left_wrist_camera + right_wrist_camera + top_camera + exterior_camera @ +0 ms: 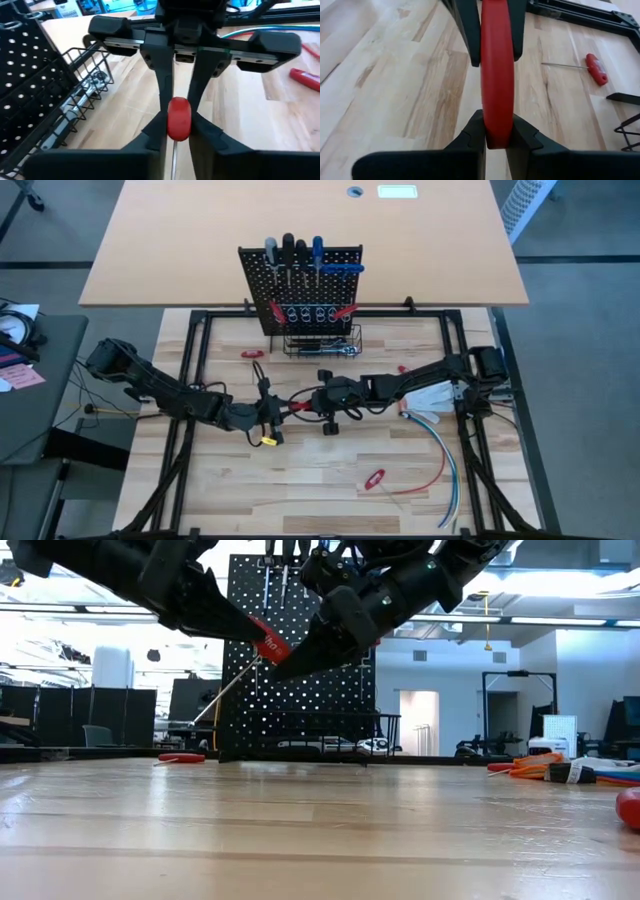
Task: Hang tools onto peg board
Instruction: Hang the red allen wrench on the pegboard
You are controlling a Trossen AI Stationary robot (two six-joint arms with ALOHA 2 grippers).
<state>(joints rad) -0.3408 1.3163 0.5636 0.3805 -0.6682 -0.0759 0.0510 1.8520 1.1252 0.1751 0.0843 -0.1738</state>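
Observation:
A red-handled screwdriver (270, 645) hangs in the air over the middle of the table, its thin shaft (225, 690) slanting down toward the table's left. My left gripper (281, 411) reaches it from the left and my right gripper (309, 401) from the right, and both are shut on the red handle. The black peg board (300, 290) stands upright beyond them at the far middle. Several screwdrivers (290, 252) hang along its top. My left gripper pinches the red handle near its shaft end (178, 131) between its two fingers, coming from the table's left and slanting slightly down. The shaft (173, 159) runs back between the fingers. The tool is lifted clear of the table. My right gripper pinches the handle's butt end (497, 135) between its two fingertips, coming from the table's right and slanting down. The fingers lie along the handle, which runs straight on away from them. The tool is tilted and clear of the table.
A wire basket (322, 342) with tools sits at the peg board's foot. One red-handled tool (252, 353) lies left of the basket, another (374, 478) near the front edge. Red, blue and white cables (440, 455) trail at the right. A small yellow piece (268, 439) is attached to the left arm.

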